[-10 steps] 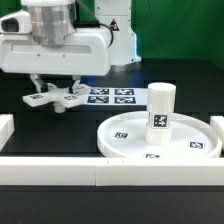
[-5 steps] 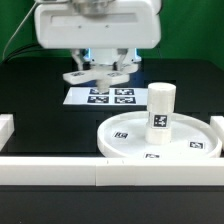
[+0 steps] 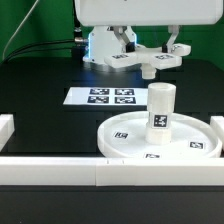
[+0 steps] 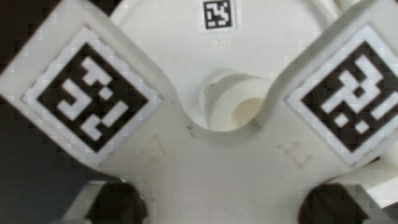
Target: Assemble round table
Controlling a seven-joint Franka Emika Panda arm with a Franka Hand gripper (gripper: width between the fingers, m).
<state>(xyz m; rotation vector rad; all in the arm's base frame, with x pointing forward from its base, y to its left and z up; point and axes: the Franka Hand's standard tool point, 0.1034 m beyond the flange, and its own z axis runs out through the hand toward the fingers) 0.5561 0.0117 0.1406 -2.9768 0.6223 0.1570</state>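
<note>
My gripper (image 3: pixel 148 45) is shut on the white cross-shaped base (image 3: pixel 150 58) and holds it in the air, just above and slightly behind the short thick leg (image 3: pixel 161 110). The leg stands upright on the large rimmed round disc (image 3: pixel 118 146) at the exterior view's right front. In the wrist view the base (image 4: pixel 222 110) fills the picture, with tagged arms on both sides and an open notch between them. My gripper (image 4: pixel 240 205) clamps it between dark fingertips (image 4: pixel 121 204).
The marker board (image 3: pixel 108 97) lies flat on the black table behind the disc. A long white border bar (image 3: pixel 60 172) runs along the front edge, and another bar (image 3: pixel 6 130) stands at the exterior view's left.
My gripper has carried the cross-shaped base, already held in the air at the exterior view's left, higher up and to the right, to above the leg.
</note>
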